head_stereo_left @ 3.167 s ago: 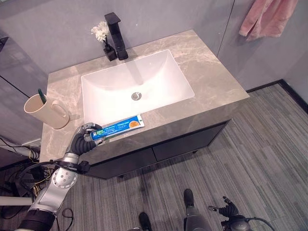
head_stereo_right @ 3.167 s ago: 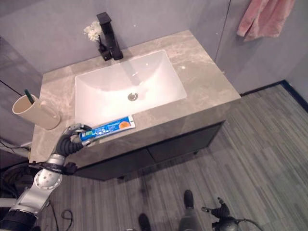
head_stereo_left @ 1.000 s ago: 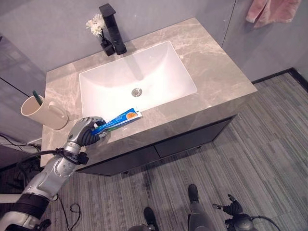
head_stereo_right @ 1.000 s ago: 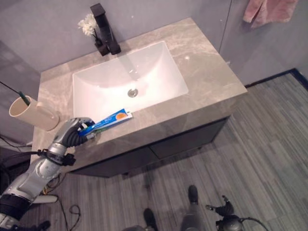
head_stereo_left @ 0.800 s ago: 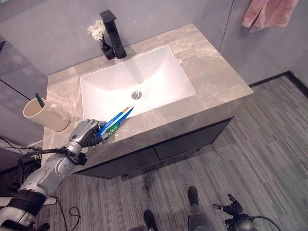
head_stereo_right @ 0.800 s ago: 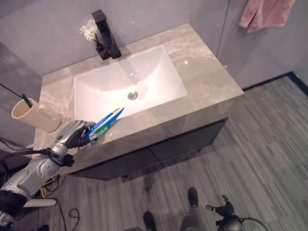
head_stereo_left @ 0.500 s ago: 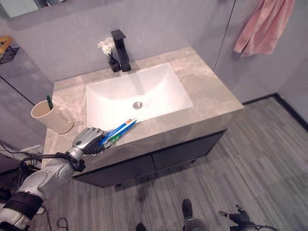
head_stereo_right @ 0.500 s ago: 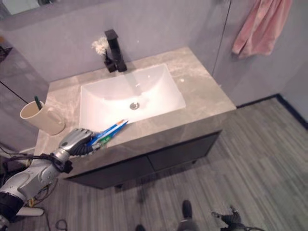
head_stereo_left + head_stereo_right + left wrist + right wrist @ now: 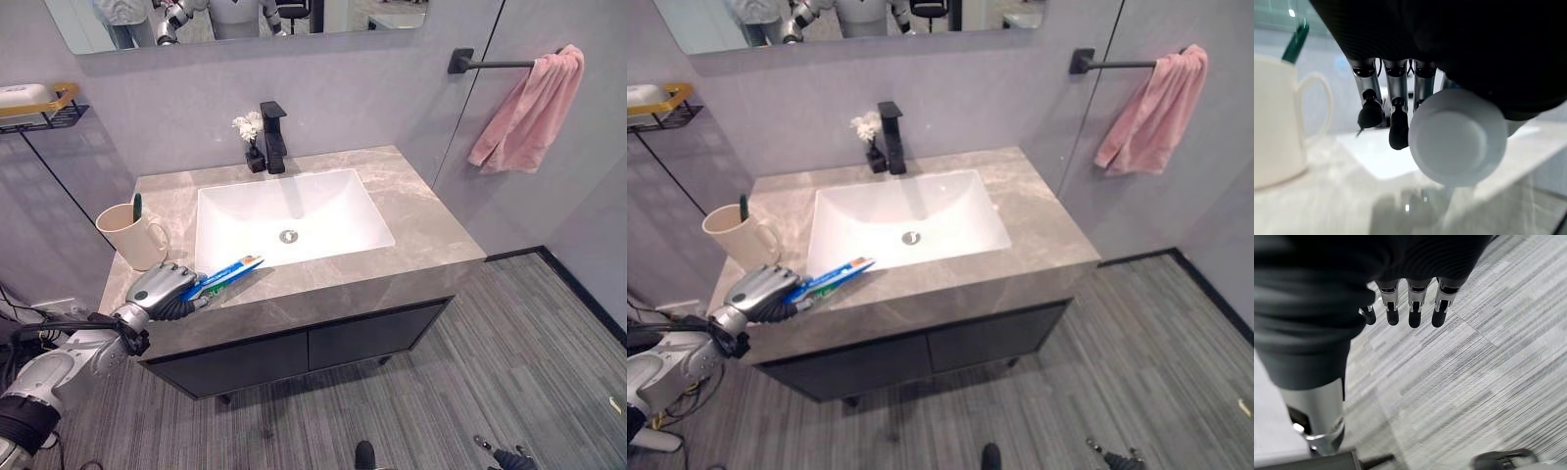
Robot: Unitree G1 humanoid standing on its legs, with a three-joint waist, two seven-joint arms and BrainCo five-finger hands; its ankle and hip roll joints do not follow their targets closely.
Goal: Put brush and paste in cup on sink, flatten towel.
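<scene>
1. The left hand (image 9: 165, 290) has its fingers curled round the cap end of the blue and white toothpaste tube (image 9: 227, 273), over the front left part of the grey marble-patterned counter (image 9: 431, 230).
2. The tube juts away from the fingers toward the white rectangular sink basin (image 9: 291, 215), tilted slightly up, its far end at the basin's front rim.
3. In the left wrist view the tube's round white cap (image 9: 1457, 144) sits just beside the curled, dark-tipped fingers (image 9: 1397, 110).
4. The cream ceramic cup with a handle (image 9: 132, 236) stands on the counter just behind the left hand's fingers, apart from them; a dark green toothbrush (image 9: 136, 207) stands inside it.
5. The pink towel (image 9: 529, 110) hangs bunched on the black wall bar (image 9: 493, 65), far across the counter from the left hand's fingers.
6. The right hand (image 9: 1409, 308) hangs over the grey striped floor (image 9: 1484, 357), its fingers straight and relaxed, holding nothing.
7. A black tap (image 9: 273, 138) and a small vase of white flowers (image 9: 252, 142) stand behind the basin.
</scene>
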